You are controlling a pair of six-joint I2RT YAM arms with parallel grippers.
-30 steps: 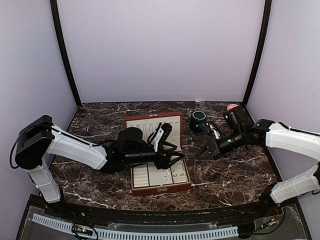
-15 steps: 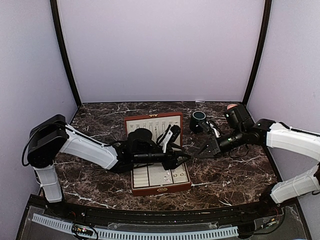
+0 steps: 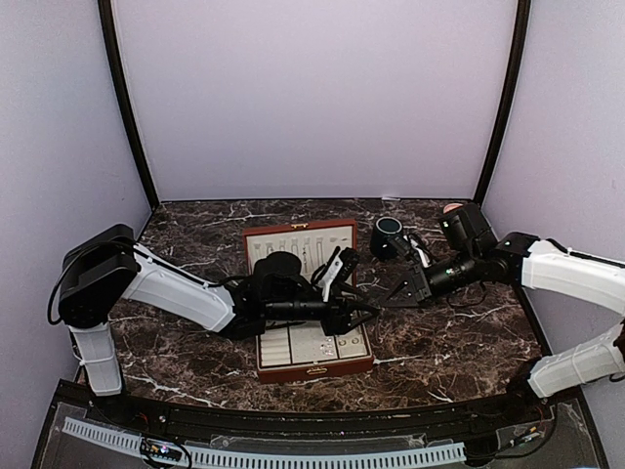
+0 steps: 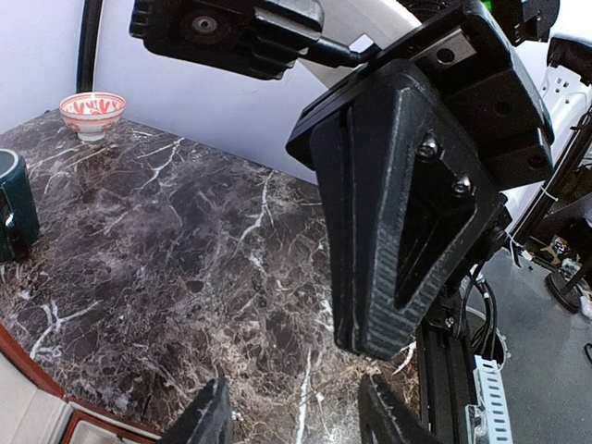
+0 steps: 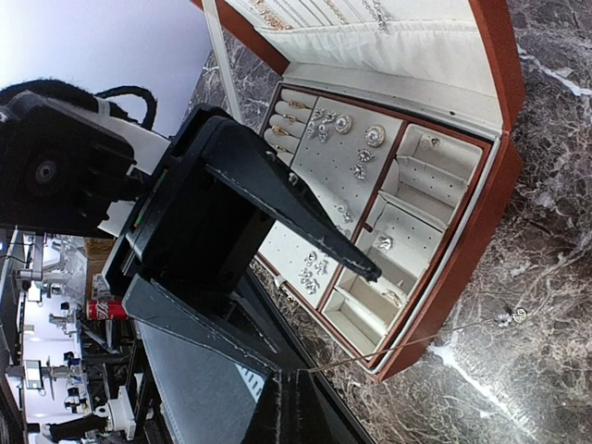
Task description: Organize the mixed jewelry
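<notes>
On the marble table (image 4: 185, 259), from left: one left gripper (image 4: 296, 418), jaws apart and empty, hovers at the right edge of one open reddish-brown box (image 5: 442, 310). You see the mixed jewelry (image 5: 359, 171) lying as small silvery pieces in its cream compartments, too fine to count. One thin chain (image 5: 416, 342) hangs above the marble, down to one pendant (image 5: 516, 316). One right gripper (image 3: 397, 293) is pinched together on the chain's other end. Behind stand one dark green mug (image 3: 388, 235) and one pink bowl (image 4: 92, 113).

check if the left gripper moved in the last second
Yes: the left gripper has slid rightward, from over the jewelry box to its right edge.
</notes>
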